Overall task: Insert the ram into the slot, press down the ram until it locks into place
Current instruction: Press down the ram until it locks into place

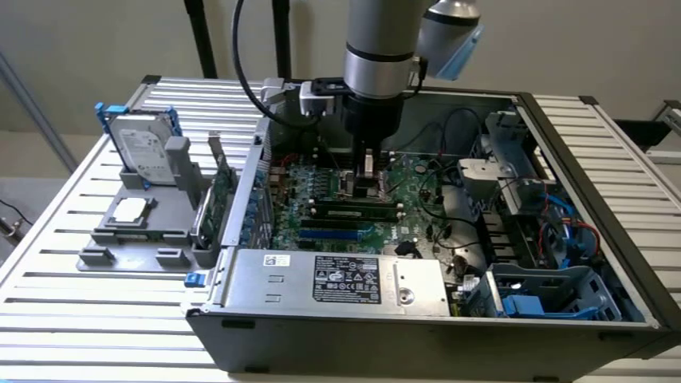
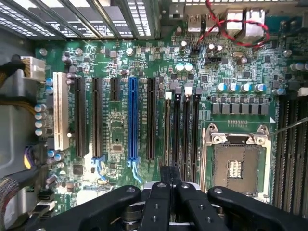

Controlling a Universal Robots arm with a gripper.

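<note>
Inside case | gripper [image 1: 368, 177] near ram [image 1: 355, 209] | ram seated in slot [image 2: 167, 125]

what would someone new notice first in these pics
The open computer case on the slatted table, with the robot arm reaching straight down into it. Its gripper hangs over the green motherboard; a ram stick sits in the sockets just in front. At the exterior view's left, a hard drive stands upright in a grey holder.
</note>
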